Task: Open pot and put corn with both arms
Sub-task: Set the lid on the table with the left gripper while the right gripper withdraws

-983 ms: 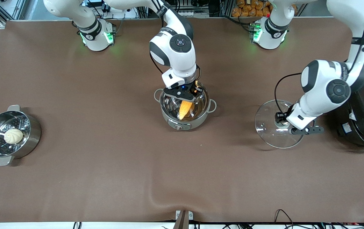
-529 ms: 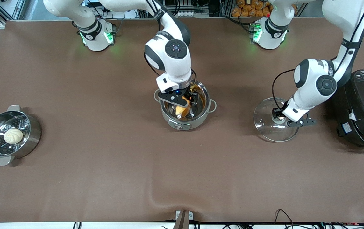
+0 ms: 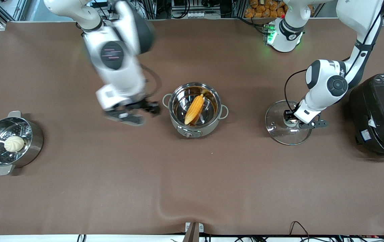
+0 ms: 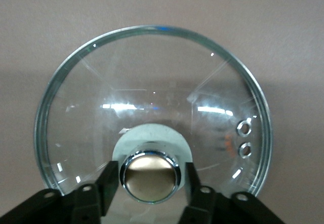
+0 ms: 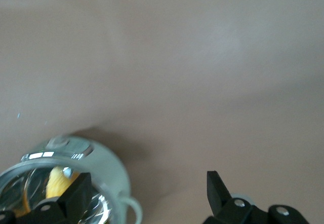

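Note:
The grey pot [image 3: 195, 129] stands open mid-table, and the yellow-orange corn [image 3: 194, 109] lies inside on the shiny steel. My right gripper [image 3: 140, 113] is open and empty, in the air over bare table beside the pot, toward the right arm's end. In the right wrist view the pot [image 5: 104, 165] and the corn [image 5: 55, 181] show by one finger of the right gripper [image 5: 149, 191]. My left gripper [image 3: 292, 120] is opening around the copper knob [image 4: 149, 176] of the glass lid [image 3: 281, 129], low at the table toward the left arm's end. The lid [image 4: 152, 82] fills the left wrist view.
A perforated steel steamer pot [image 3: 32, 148] holding a white bun [image 3: 14, 143] stands at the right arm's end. A large black rice cooker [image 3: 380, 114] stands at the left arm's end, close beside the lid and the left arm.
My right gripper let go of the corn, which now lies in the pot, and swung up and away toward the right arm's end. My left gripper lowered the lid toward the table.

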Available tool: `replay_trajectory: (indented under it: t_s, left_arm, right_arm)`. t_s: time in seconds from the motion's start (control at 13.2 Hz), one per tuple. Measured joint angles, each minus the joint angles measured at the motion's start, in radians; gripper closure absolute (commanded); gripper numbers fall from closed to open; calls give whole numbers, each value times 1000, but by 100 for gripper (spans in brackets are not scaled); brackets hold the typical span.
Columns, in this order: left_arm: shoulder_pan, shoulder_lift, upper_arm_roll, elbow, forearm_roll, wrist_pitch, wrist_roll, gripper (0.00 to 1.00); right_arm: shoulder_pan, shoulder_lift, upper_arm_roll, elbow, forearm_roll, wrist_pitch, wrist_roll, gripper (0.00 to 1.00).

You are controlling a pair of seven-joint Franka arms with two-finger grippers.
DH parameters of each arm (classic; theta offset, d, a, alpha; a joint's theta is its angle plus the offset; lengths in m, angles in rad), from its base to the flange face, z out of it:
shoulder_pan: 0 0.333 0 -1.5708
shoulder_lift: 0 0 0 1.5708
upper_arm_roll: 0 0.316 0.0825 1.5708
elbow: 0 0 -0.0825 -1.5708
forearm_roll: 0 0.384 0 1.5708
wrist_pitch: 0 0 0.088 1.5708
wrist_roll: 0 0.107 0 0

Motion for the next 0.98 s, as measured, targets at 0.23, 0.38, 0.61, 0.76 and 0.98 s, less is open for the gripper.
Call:
replay_trajectory:
  t_s: [0.23,0.38,0.61,0.76,0.98]
  left_arm:
    - [1,-19,-1,49,0,-2,-3,0]
    - [1,-40,-1,130,0,-101,-3,0]
    - [0,-57,-4,417,0,-474,-3,0]
    - [-3,-65,-9,600,0,-688,-3,0]
    - [2,-69,-8,748,0,-826,-2,0]
  right_arm:
    - [-162,-51,-2,-4,0,-45,-201,0]
    - [-244,-89,-4,-4,0,-91,-302,0]
    - [-338,-175,-8,0,1,-190,-397,0]
    - [-414,-208,-9,32,10,-254,-437,0]
    - [-469,-212,-9,93,17,-283,-455,0]
